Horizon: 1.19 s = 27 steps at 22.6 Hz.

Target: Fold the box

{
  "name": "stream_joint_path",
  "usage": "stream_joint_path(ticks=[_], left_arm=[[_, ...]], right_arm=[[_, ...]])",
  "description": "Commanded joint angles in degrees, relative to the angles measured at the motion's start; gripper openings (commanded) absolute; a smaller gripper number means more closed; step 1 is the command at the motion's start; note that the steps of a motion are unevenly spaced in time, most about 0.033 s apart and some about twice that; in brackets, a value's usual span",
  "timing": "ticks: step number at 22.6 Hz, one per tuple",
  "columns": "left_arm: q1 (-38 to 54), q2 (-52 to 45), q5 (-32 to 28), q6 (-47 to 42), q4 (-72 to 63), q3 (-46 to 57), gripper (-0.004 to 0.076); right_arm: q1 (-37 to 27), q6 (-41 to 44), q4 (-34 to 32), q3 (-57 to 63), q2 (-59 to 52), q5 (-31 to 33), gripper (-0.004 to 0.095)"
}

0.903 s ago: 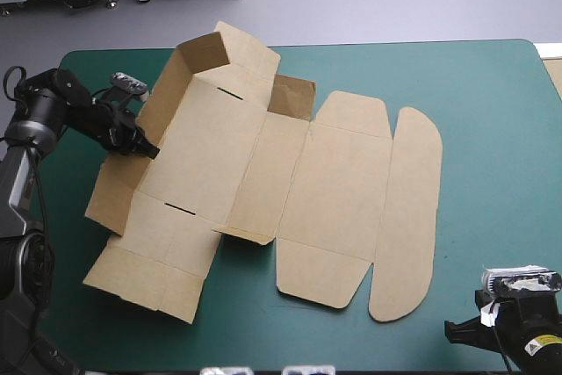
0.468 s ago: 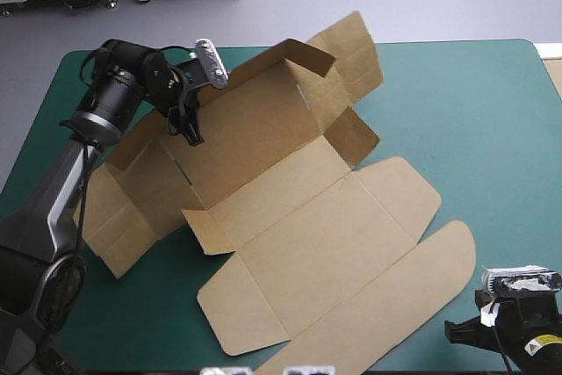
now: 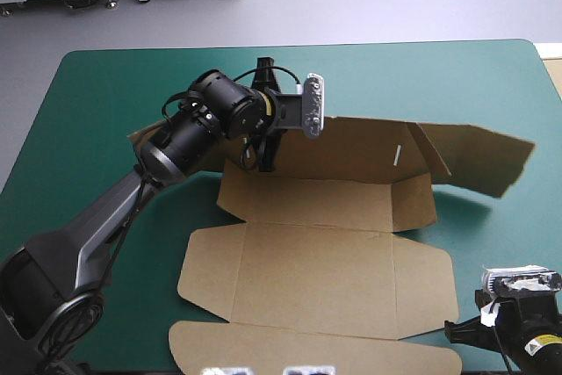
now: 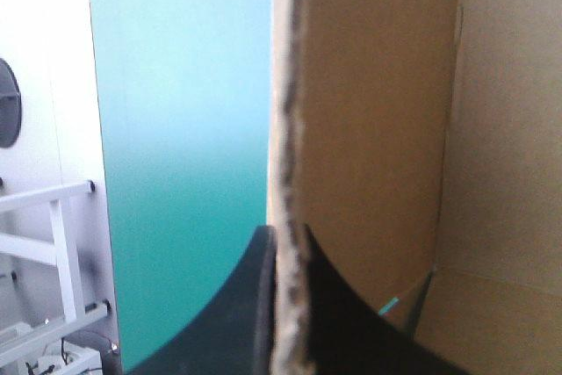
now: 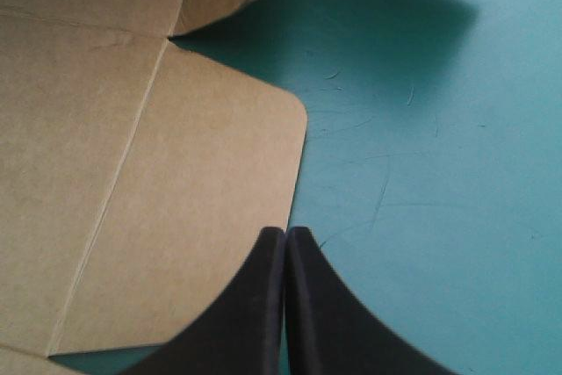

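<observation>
**Raising a wall of the box**

The left gripper (image 4: 283, 243), black fingers pinched on an upright wall's edge, holds the brown board box (image 3: 325, 261) at mid-table, its lid panels flat on the teal-green cover (image 3: 105, 94). The right gripper (image 5: 285, 239) rests closed beside a rounded flap. The next move probably calls for tucking the side walls.

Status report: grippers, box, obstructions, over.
Left gripper shut on box, far wall raised. Right gripper shut, empty, at a flat flap's edge. No obstruction seen.
</observation>
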Motion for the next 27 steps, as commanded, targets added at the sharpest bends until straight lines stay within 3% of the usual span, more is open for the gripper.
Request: stream_joint_path(ticks=[1, 4, 10, 11, 13, 16, 20, 24, 27], left_arm=[[-3.25, -3.14, -6.27, -2.61, 1.50, -0.28, -0.0009], [-5.96, -3.14, -8.96, -8.49, 9.22, 3.14, -0.0009], [-12.17, -3.14, -9.47, -29.91, 32.78, 10.54, -0.0009], [-13.69, -3.14, -9.10, -37.79, 39.91, 12.60, -0.0009], [-15.12, -3.28, -7.48, -43.65, 44.80, 14.78, -0.0009], [-16.52, -3.90, -6.90, -45.86, 46.31, 16.95, -0.0009], [-17.15, -4.54, -6.51, -45.86, 46.55, 17.22, -0.0009], [-17.15, -4.54, -5.86, -45.86, 46.55, 17.22, -0.0009], [-17.15, -4.54, -5.95, -45.86, 46.55, 17.22, -0.0009]], right_arm=[[-0.02, -0.11, 1.24, -2.35, 0.66, -4.74, -0.0013], [-0.02, 2.67, 1.37, -5.09, 1.02, -5.60, -0.0013], [-0.02, 5.83, 1.67, -14.24, 5.69, -6.10, -0.0013], [-0.02, 6.92, 2.43, -18.00, 8.56, -7.16, -0.0013], [-0.02, 8.12, 3.27, -23.73, 13.49, -8.69, -0.0013], [-0.02, 8.53, 4.36, -32.53, 22.37, -9.30, -0.0013], [-0.02, 7.59, 12.20, -48.10, 40.75, -8.26, -0.0013], [-0.02, 6.34, 15.21, -61.94, 60.43, 0.69, -0.0013], [-0.02, 6.60, 15.02, -66.82, 68.42, 4.79, -0.0013]])
